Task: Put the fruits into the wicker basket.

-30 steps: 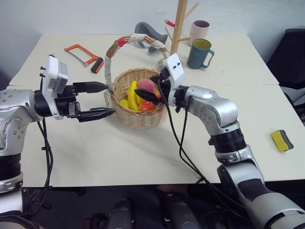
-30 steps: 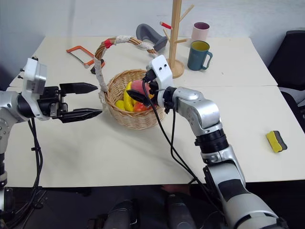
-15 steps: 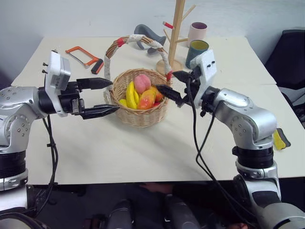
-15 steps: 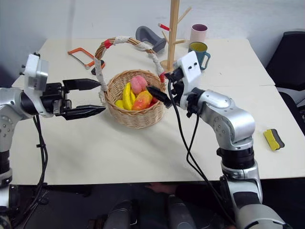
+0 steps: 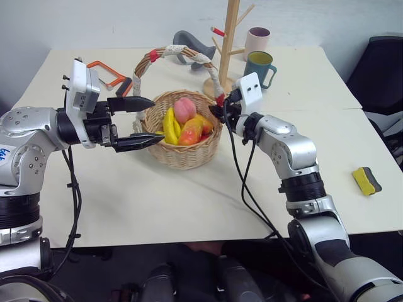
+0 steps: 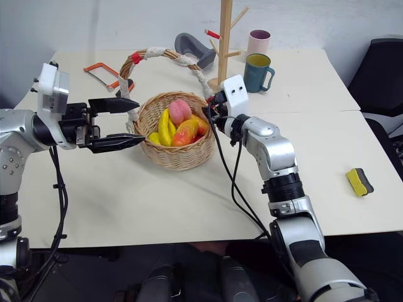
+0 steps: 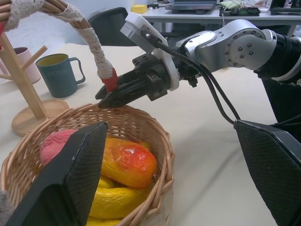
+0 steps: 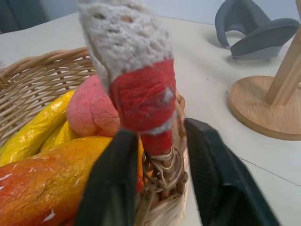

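Note:
The wicker basket (image 5: 189, 156) stands mid-table with its cloth-wrapped handle (image 5: 177, 51) arched overhead. Inside lie the fruits: a yellow-orange mango (image 5: 191, 131), a pink peach (image 5: 184, 109) and yellow bananas (image 5: 170, 124). My right gripper (image 5: 217, 112) is at the handle's right foot, closing on the handle just under its red band (image 8: 141, 99). At the basket's left side my left gripper (image 5: 157, 118) stands open, its fingers (image 7: 75, 179) wide apart, holding nothing. The left wrist view looks across the mango (image 7: 129, 162) to the right gripper (image 7: 106, 99).
Behind the basket stands a wooden mug tree (image 5: 228, 38) with a teal mug (image 5: 260, 68) and a pink mug (image 5: 255, 41) beside it. An orange hacksaw (image 5: 110, 75) and a grey object (image 5: 189, 43) lie at the back. A yellow-and-black sponge (image 5: 365, 180) sits far right.
A second ago my right gripper was over the basket at the peach. It drew back open, then came in to the handle's right foot and is closing on it. The left gripper barely moved.

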You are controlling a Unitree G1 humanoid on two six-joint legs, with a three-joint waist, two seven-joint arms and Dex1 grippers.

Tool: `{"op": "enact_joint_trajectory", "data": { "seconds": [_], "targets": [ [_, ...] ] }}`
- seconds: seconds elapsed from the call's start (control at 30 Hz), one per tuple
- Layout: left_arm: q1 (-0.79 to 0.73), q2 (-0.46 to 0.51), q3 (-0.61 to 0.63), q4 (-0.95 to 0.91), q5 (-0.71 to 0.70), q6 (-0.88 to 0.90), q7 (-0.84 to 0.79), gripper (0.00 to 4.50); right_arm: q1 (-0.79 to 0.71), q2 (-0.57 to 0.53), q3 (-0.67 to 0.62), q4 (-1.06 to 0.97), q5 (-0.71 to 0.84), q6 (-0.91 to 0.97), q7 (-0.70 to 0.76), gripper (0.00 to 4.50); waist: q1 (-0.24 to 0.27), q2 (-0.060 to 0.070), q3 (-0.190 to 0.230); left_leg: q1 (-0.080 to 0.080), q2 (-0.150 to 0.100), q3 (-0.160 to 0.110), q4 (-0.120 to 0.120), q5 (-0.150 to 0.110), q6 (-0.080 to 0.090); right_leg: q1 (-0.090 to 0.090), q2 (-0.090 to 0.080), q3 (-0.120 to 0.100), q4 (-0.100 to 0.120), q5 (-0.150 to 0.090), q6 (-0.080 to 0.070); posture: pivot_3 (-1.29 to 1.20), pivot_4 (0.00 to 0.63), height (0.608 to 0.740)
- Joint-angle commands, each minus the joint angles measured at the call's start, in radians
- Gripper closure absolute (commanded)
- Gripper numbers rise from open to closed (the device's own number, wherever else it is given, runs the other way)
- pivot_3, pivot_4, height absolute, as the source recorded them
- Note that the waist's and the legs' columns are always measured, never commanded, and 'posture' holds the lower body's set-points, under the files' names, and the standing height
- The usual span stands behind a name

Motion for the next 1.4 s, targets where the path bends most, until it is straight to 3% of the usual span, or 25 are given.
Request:
{"op": "enact_joint_trajectory", "data": {
  "seconds": [0.03,0.17,0.43,0.63,0.77,1.0,1.2,1.33,1.4],
  "targets": [
    [-0.015,0.005,0.021,-0.021,-0.008,-0.008,0.007,0.0,0.023,-0.024,-0.031,-0.115,0.013,-0.01,0.014,4.27,0.001,0.0,0.0,0.0,0.0,0.0,0.0,0.0,0.0,0.0,0.0,0.0,0.0,0.0,0.0,0.0,0.15,0.74],
    [-0.014,0.001,0.024,-0.019,-0.017,-0.009,0.004,0.0,0.074,-0.083,-0.064,-0.209,0.02,0.026,0.026,4.27,0.003,0.0,0.0,0.0,0.0,0.0,0.0,0.0,0.0,0.0,0.0,0.0,0.0,0.0,0.0,0.0,0.15,0.74],
    [-0.051,-0.043,-0.019,0.021,0.008,-0.038,-0.009,0.0,0.275,-0.395,-0.353,-0.392,0.096,0.034,0.101,4.27,0.033,0.0,0.0,0.0,-0.001,0.0,0.0,-0.001,0.001,0.001,0.0,0.0,-0.003,0.0,0.0,0.0,0.15,0.74],
    [-0.082,-0.069,-0.05,0.062,0.033,-0.062,-0.017,0.0,0.386,-0.522,-0.496,-0.276,0.092,0.016,0.114,4.27,0.025,0.0,0.0,0.003,0.0,0.002,0.0,0.0,0.0,0.002,0.002,0.002,-0.001,0.0,0.0,0.0,0.15,0.74],
    [-0.117,-0.097,-0.089,0.101,0.056,-0.087,-0.036,0.0,0.453,-0.554,-0.516,-0.163,0.06,-0.077,0.135,4.27,0.027,0.001,0.0,0.003,0.0,0.003,0.0,0.001,0.0,0.002,0.002,0.003,-0.001,0.0,0.0,0.0,0.15,0.74],
    [-0.13,-0.17,-0.118,0.09,0.053,-0.074,-0.017,0.0,0.562,-0.563,-0.557,-0.245,0.116,-0.061,0.165,2.06,0.029,0.001,0.0,0.003,0.0,0.003,0.002,0.001,0.0,0.003,0.002,0.003,0.0,0.0,0.0,0.0,0.15,0.74],
    [-0.13,-0.174,-0.11,0.119,0.059,-0.086,-0.029,0.0,0.806,-0.713,-0.769,-0.429,0.23,0.061,0.358,0.01,0.036,0.002,0.0,0.003,0.0,0.001,0.003,0.001,0.0,0.004,0.002,0.002,0.0,0.0,0.001,0.0,0.15,0.74],
    [-0.125,-0.159,-0.1,0.145,0.064,-0.101,-0.056,0.0,0.975,-0.827,-1.009,-0.439,0.306,0.175,0.54,0.01,0.046,0.001,0.0,0.006,0.0,0.0,0.004,0.0,0.001,0.009,0.002,0.001,-0.003,0.0,0.002,0.0,0.15,0.74],
    [-0.131,-0.147,-0.093,0.176,0.067,-0.113,-0.08,0.0,1.059,-0.879,-1.133,-0.409,0.328,0.249,0.645,0.01,0.043,0.001,0.001,0.016,-0.001,0.0,0.001,-0.001,0.003,0.022,0.003,0.001,-0.008,0.0,0.002,0.0,0.15,0.74]
  ]
}}
